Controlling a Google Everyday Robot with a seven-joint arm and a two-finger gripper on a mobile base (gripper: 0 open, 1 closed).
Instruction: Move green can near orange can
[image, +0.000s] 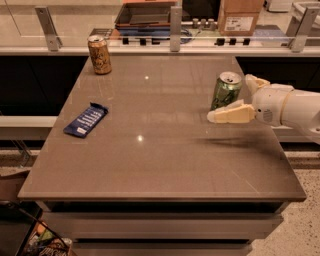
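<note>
The green can (226, 90) stands upright on the right side of the brown table (165, 160). The orange can (99, 54) stands upright at the table's far left corner, well apart from it. My gripper (229, 98) reaches in from the right at the green can's height. It is open, with one cream finger (232, 114) in front of the can and the other finger (256, 81) behind it to the right. The can rests on the table.
A blue snack bar (86, 120) lies on the table's left side. A glass rail with metal posts (175, 22) runs along the far edge, with a tray and a cardboard box (239, 16) behind it.
</note>
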